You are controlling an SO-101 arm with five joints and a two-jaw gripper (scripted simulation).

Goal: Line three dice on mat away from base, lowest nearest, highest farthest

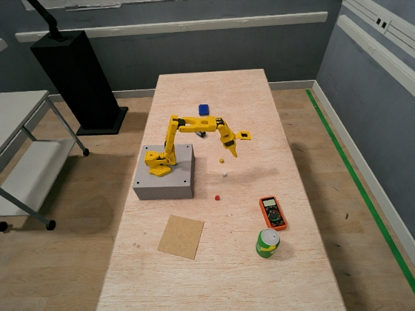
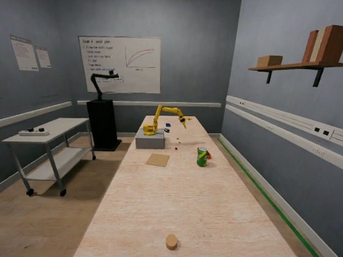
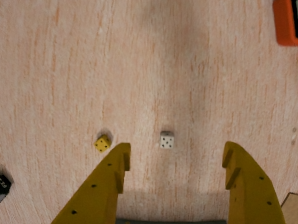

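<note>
- Yellow one-moving-jaw gripper [image 1: 243, 146] [image 2: 188, 123] [image 3: 177, 147]: partly open, fingers apart; holds and touches nothing.
- Small yellow cubic die [image 1: 221, 161] [image 2: 177, 138] [image 3: 102, 143] and white cubic die [image 1: 224, 174] [image 2: 179, 142] [image 3: 167, 140]: on table, below gripper.
- Small red die [image 1: 217, 198] [image 2: 176, 148]: on table, off the mat.
- Flat tan square mat [image 1: 181, 237] [image 2: 157, 160] [image 3: 292, 207]: well apart from gripper.

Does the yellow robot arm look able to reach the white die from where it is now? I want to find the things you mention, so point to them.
Probably yes: the open gripper [image 1: 242, 145] [image 2: 188, 123] [image 3: 176, 152] hangs above the table, and nothing stands between its fingers and the white die [image 1: 224, 174] [image 2: 179, 142] [image 3: 167, 140].
</note>
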